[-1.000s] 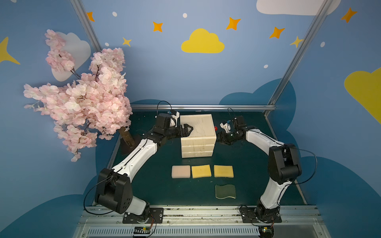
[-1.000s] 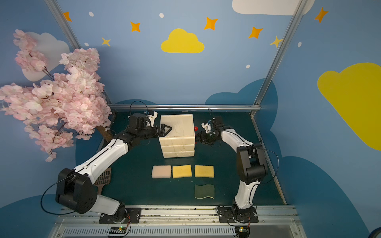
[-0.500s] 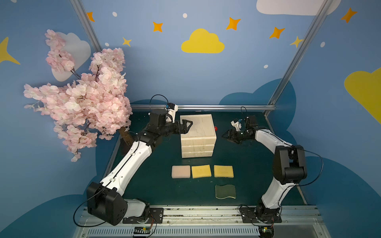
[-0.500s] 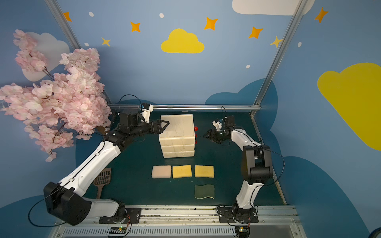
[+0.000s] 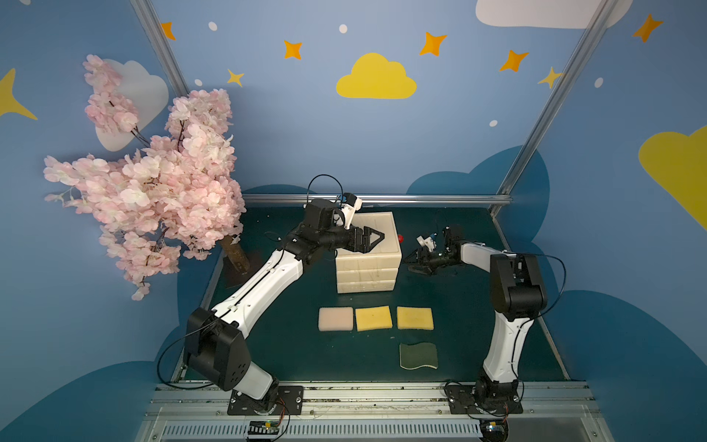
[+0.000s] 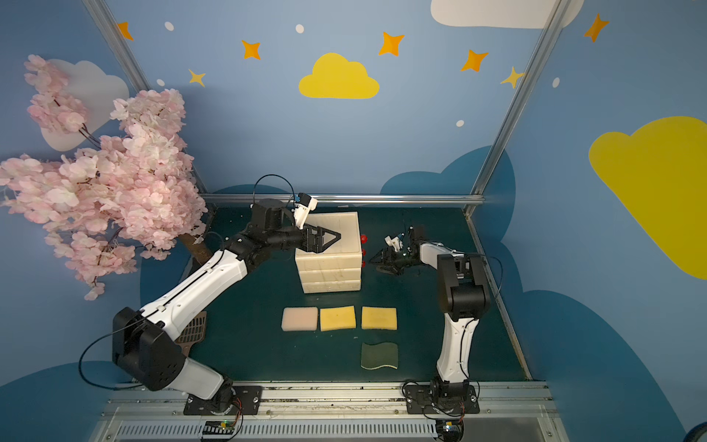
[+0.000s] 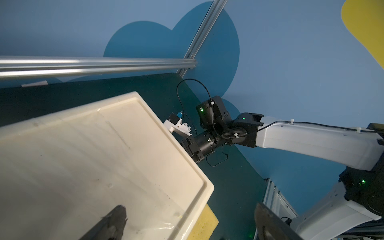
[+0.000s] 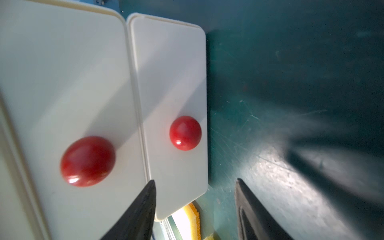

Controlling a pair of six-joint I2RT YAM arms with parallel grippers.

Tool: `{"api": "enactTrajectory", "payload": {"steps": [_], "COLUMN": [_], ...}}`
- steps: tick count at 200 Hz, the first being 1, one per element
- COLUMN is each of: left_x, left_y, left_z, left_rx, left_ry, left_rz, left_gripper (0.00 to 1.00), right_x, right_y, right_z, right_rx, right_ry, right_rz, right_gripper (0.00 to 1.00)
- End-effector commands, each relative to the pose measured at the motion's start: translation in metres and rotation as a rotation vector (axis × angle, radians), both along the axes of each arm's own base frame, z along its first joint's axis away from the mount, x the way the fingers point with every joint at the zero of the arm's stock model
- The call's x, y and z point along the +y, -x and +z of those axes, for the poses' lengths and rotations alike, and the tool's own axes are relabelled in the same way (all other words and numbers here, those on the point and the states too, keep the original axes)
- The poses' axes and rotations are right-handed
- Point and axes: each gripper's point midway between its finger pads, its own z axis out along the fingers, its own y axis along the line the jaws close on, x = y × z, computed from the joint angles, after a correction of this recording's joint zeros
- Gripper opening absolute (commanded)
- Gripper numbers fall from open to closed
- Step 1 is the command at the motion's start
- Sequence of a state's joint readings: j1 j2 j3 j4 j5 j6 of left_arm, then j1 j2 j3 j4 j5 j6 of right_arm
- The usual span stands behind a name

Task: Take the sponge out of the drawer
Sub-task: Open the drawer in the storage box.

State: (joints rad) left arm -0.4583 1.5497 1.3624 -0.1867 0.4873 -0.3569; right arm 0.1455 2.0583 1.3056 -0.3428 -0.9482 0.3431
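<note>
A cream three-drawer unit stands mid-mat with all drawers shut, so any sponge inside is hidden. Red knobs sit on its right side. My left gripper hovers open over the unit's top, holding nothing. My right gripper hangs low just right of the unit, facing the lower drawer fronts. Its jaws are open and empty, apart from the knobs.
In front of the unit, a pink sponge, two yellow sponges and a green sponge lie on the mat. A blossom tree fills the left. A brown slotted tool lies under my left arm. A metal rail bounds the back.
My left gripper pulled back, then reached further right over the unit's top. My right gripper drew away from the knobs, then dropped lower toward the mat, its jaws narrowing slightly.
</note>
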Motion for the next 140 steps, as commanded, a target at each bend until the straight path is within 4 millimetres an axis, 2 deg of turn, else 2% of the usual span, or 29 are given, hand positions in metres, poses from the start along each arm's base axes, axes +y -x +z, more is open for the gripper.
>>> {"api": "enactTrajectory", "payload": {"steps": [1,65,140], "left_x": [-0.006,-0.007,-0.006], "left_y": [0.002,-0.002,-0.003], "left_z": [0.004,-0.006,-0.009], "left_rx": [0.002,0.027,0.029], "left_ry": [0.037,0.027,0.024], "left_rz": [-0.034,-0.025,-0.022], "left_gripper": [0.96,0.96,0.96], "right_x": [0.011,0.039,0.046], "right_y": [-0.011,-0.015,-0.015], "right_z": [0.013,-0.002,-0.008], "right_rx": [-0.036,-0.005,0.016], "right_ry": [-0.065,-0.095,-0.138], "right_rz": [0.022,0.070,0.082], "right_gripper": [0.60,0.55,0.50]}}
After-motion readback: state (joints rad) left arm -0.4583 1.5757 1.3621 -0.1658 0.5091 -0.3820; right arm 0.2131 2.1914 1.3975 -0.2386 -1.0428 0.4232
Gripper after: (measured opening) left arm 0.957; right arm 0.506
